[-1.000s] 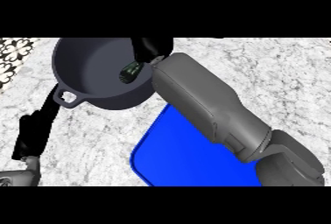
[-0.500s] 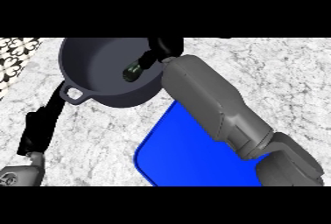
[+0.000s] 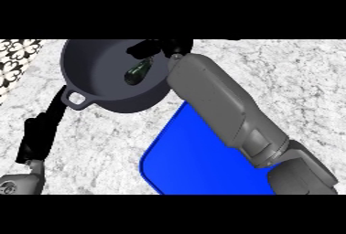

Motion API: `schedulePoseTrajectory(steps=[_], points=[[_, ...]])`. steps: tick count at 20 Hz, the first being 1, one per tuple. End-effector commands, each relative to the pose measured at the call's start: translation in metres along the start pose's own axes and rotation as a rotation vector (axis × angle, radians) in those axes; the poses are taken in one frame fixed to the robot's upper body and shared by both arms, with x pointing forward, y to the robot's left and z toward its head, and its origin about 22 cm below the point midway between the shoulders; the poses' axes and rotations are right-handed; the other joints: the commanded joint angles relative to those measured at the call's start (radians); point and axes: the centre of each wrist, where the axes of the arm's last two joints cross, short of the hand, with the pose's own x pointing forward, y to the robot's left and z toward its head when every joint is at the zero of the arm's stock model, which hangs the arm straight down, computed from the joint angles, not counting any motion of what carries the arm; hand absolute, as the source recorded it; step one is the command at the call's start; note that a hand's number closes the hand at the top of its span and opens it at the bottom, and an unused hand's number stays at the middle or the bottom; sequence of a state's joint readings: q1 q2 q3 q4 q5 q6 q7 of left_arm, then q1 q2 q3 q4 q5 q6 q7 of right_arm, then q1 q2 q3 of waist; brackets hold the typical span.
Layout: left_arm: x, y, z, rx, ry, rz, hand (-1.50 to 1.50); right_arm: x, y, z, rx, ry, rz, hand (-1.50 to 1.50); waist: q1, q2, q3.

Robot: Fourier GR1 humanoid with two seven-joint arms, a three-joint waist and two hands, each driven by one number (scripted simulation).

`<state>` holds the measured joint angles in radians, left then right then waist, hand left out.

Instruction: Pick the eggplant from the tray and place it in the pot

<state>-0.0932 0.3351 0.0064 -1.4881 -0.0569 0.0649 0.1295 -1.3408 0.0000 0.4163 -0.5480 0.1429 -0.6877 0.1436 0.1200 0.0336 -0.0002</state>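
Observation:
The dark green eggplant (image 3: 137, 73) lies loose inside the dark grey pot (image 3: 94, 80) at the upper left. My right hand (image 3: 159, 47) reaches over the pot's far right rim. Its fingers stretch left over the pot, off the eggplant, and the grey forearm runs back across the blue tray (image 3: 196, 160). No other object shows on the tray. Beside the pot's near handle (image 3: 76, 98), my left hand (image 3: 39, 132) rests open near the left edge with its fingers pointing up.
A marble counter (image 3: 290, 77) lies under everything. A black-and-white patterned strip (image 3: 15, 59) runs along the upper left edge. My right forearm (image 3: 216, 105) hides the tray's right side and part of the pot's rim.
The right hand has let go of the eggplant, which is still inside the pot. The left hand has stayed where it was.

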Motion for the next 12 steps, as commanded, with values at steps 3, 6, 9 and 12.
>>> schedulePoseTrajectory(steps=[3, 6, 9, 12], points=[[-0.002, 0.005, -0.001, 0.016, 0.016, 0.0, 0.0, 0.003, -0.005, -0.001, -0.019, 0.038, -0.212, -1.5, -0.018, -0.01, -0.001], [-0.004, 0.005, 0.007, 0.036, 0.041, 0.012, 0.0, -0.018, -0.007, 0.0, 0.051, 0.052, -0.265, -1.5, -0.06, -0.019, 0.0], [-0.012, 0.013, 0.013, 0.065, 0.047, 0.0, 0.0, -0.03, -0.008, 0.004, 0.079, 0.041, -0.335, -1.5, -0.079, -0.024, 0.0], [-0.023, 0.012, 0.028, 0.07, 0.069, 0.01, 0.0, -0.04, -0.006, 0.021, 0.091, 0.03, -0.378, -1.5, -0.108, -0.034, 0.001]])
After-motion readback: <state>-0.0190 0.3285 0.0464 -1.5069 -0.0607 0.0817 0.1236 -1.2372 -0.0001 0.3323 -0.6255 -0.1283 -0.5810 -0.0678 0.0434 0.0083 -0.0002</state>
